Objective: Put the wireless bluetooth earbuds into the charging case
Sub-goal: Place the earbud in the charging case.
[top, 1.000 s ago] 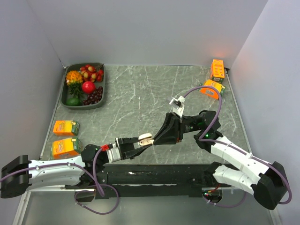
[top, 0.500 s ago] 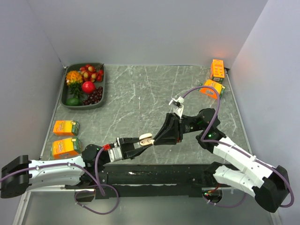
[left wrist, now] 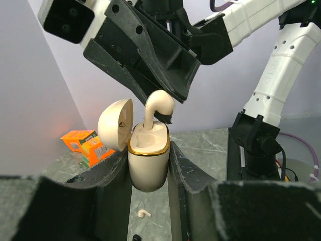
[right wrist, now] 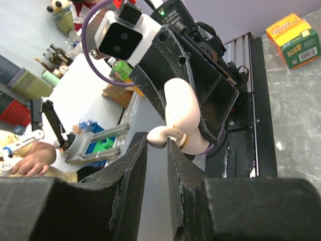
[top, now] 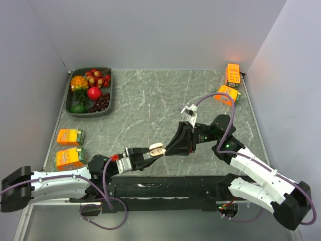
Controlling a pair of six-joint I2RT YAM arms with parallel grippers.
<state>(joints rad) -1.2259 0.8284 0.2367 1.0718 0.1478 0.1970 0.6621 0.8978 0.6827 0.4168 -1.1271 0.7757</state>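
The left gripper [left wrist: 148,153] is clamped on the case [left wrist: 148,163], one finger pressed to each side of the cream body, which stands upright between them with its gold rim just above the fingertips. The lid [left wrist: 116,124] is swung open and leans away to the left of this gripper's fingers. Straight above the gripper, the earbud [left wrist: 158,104] stands with its stem down in the open mouth of the case and its rounded head still above the rim. The right gripper [right wrist: 156,146] comes in from above and beyond the case. Its two fingers are pinched on the earbud's head, which fills the narrow gap at their tips, while the stem points away from this gripper into the case. From overhead the two grippers meet tip to tip near the front of the table [top: 150,100], the left gripper [top: 148,152] pointing right and the right gripper [top: 167,148] pointing left, the case [top: 156,148] between them. Below the left gripper's fingers a spare earbud [left wrist: 144,213], also cream, lies on the table. Two orange cartons [left wrist: 83,143] sit beyond and to the left of that gripper.
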